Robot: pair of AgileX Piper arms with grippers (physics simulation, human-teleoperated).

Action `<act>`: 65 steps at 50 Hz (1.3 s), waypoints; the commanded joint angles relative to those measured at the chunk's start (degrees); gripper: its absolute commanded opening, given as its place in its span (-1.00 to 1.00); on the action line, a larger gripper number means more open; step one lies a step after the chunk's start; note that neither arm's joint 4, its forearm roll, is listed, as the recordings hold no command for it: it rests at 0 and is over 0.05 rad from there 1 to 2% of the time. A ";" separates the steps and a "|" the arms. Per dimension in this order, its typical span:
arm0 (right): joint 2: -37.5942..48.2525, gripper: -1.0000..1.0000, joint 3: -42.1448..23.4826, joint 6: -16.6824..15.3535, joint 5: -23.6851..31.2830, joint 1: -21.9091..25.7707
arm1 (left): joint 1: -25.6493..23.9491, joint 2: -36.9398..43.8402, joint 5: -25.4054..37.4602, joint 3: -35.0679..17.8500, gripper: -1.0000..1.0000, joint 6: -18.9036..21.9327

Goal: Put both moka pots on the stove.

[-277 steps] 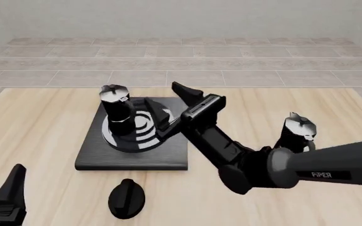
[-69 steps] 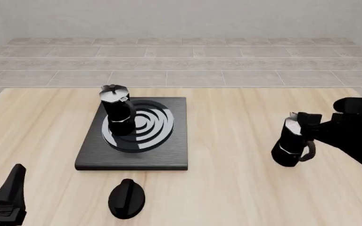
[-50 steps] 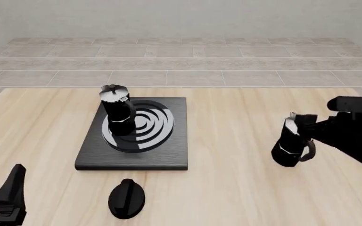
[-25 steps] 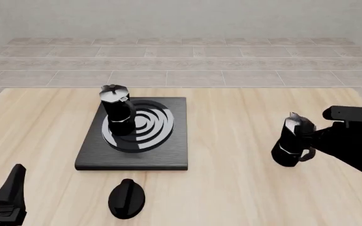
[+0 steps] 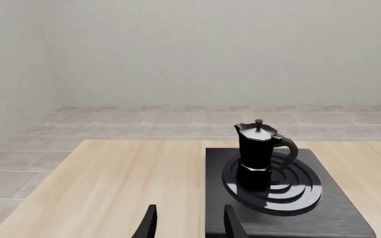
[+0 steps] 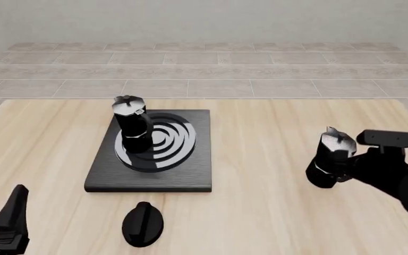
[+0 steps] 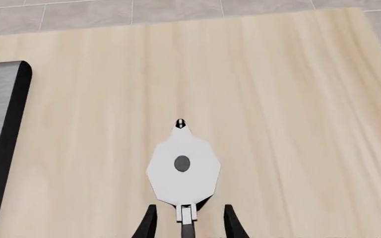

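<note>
One moka pot (image 6: 132,127) stands upright on the left part of the ring burner of the black stove (image 6: 183,178); it also shows in the left wrist view (image 5: 259,156) on the stove (image 5: 336,218). The second moka pot (image 6: 328,159) stands on the table at the right, apart from the stove. My right gripper (image 6: 347,166) is at this pot's handle side. In the right wrist view its open fingers (image 7: 148,222) straddle the handle below the silvery lid (image 7: 182,173). My left gripper (image 6: 9,226) is open and empty at the near left corner, with its fingers (image 5: 149,224) pointing toward the stove.
A black oval knob (image 6: 142,224) lies on the table in front of the stove. The stove's edge (image 7: 2,148) shows in the right wrist view. The wooden table's (image 6: 261,212) far edge meets a tiled floor.
My right arm has drawn back from the stove to the right and come down at the right side of the second pot, so its fingers now flank the handle. The left arm and both pots have not moved.
</note>
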 commanded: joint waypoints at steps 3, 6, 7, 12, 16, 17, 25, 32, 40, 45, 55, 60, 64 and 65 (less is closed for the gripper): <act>3.44 1.00 0.84 -0.18 -2.58 -0.10 | 0.11 0.00 0.03 -0.08 1.00 0.03; 4.34 1.00 0.72 -0.16 -2.93 -0.28 | 0.15 0.00 -0.06 0.01 1.00 0.02; 4.73 1.00 0.67 0.08 -3.03 -0.33 | 0.15 0.00 -0.04 -0.02 1.00 0.04; 6.04 1.00 1.27 0.15 -4.22 -0.13 | 0.19 0.00 -0.09 0.03 1.00 0.01; 6.66 1.00 1.60 0.51 -4.75 0.11 | 0.21 0.00 -0.26 0.20 1.00 0.04; 6.79 1.00 1.72 0.76 -4.88 0.32 | 0.21 0.00 -0.23 0.16 1.00 0.03; 3.89 -1.00 2.64 -2.62 -5.32 0.61 | 0.22 0.00 -0.24 0.18 1.00 0.03; 2.58 -1.00 3.82 -3.80 -6.48 2.05 | 0.19 0.00 -0.29 0.25 1.00 0.11; -0.56 -1.00 4.48 -6.55 -7.51 2.89 | 0.15 0.00 -0.18 0.20 1.00 0.25; -3.43 -1.00 3.86 -7.35 -6.28 3.30 | 0.11 0.00 -0.07 0.13 1.00 0.35; -10.35 -1.00 2.83 -9.60 -4.12 3.79 | 0.08 0.00 0.01 0.07 1.00 0.45; -13.51 -1.00 2.15 -10.05 -2.68 5.18 | 0.04 0.00 0.01 0.12 1.00 0.54; -13.96 -1.00 1.42 -9.93 -2.53 6.25 | 0.03 0.00 -0.03 0.15 1.00 0.60; -13.91 -1.00 1.42 -9.97 -2.72 6.41 | 0.03 0.00 0.00 0.12 1.00 0.60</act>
